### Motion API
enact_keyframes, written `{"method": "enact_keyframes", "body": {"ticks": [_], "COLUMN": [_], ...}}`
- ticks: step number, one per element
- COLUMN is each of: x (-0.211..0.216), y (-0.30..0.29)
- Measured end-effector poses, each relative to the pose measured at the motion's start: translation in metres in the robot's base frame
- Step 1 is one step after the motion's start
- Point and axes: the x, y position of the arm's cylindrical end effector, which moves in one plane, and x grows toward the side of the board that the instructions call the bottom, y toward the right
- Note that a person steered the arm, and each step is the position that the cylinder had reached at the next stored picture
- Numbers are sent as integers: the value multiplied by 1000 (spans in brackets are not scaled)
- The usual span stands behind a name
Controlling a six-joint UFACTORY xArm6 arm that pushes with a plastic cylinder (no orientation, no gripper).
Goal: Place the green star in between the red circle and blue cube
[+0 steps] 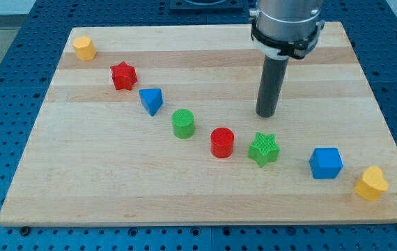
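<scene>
Camera view: the green star (263,148) lies flat on the board (80,174), between the red circle (221,142) at its left and the blue cube (325,163) at its right, nearer the circle. So placed, the task looks all but met.

The rod carries no jaws and holds nothing; the tip (266,114) stands just above the star, apart from it, likely the pushing side.

The star has no long axis; one point faces the view's top.
</scene>
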Motion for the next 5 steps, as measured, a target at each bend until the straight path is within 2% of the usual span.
{"method": "enact_keyframes", "body": {"ticks": [3,5], "x": [25,56], "y": [34,21]}}
